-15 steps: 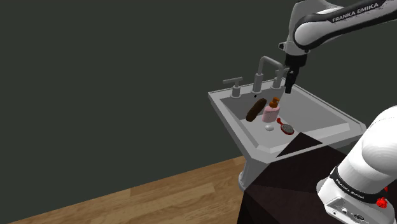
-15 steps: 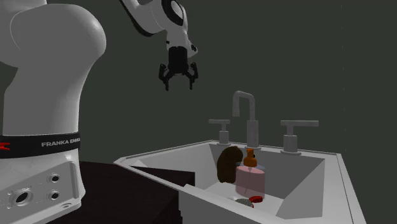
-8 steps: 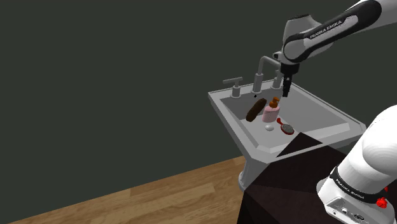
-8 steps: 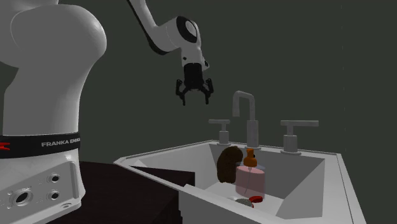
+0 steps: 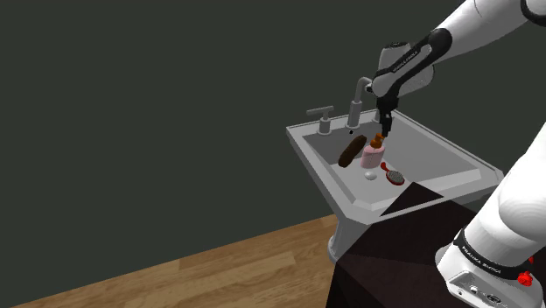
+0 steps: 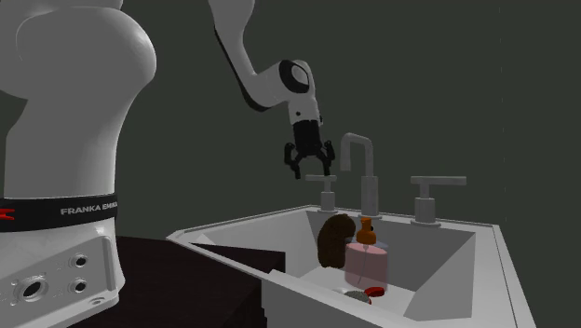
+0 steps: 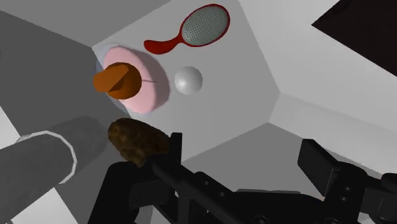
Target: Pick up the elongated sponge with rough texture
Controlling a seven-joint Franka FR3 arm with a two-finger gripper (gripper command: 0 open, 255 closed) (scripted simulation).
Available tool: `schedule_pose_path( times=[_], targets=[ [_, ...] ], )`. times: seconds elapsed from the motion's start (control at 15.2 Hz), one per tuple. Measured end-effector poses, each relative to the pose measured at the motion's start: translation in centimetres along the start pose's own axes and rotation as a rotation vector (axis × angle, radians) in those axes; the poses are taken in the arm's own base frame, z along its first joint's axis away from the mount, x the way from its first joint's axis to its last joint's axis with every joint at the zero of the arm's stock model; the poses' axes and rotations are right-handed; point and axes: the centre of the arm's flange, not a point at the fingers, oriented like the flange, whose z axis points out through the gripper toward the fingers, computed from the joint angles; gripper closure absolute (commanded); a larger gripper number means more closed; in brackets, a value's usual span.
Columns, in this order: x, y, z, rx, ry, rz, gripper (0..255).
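Empty pincer [image 6: 307, 168], wide open, over the sink [image 6: 233, 225] near the rough brown sponge [image 6: 333, 239]; "FRANKA EMIKA" on the arm's band [image 5: 486, 257].

sponge [image 7: 137, 140]: its end nearest the tool [image 7: 243, 153] is covered by one black finger.
pink bottle [image 6: 366, 266]: base in view beyond the near wall of the sink [image 6: 307, 303].
red brush [image 6: 374, 293]: just a sliver shows above that wall.
faucet spout [image 7: 44, 162]: cut off at the wrist view's edge.
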Motion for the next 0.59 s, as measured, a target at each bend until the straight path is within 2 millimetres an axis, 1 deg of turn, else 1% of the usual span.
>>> schedule_pose_path(
  times=[0.2,0.26,0.53,0.59],
  targets=[
    [1.6,2.6,2.5,-0.018,0.002,-0.081,0],
    [1.6,3.2,3.5,-0.026,0.001,-0.105,0],
    [3.2,6.4,7.0,-0.049,-0.005,-0.191,0],
    [3.5,7.5,7.9,-0.055,-0.006,-0.214,0]
  ],
)
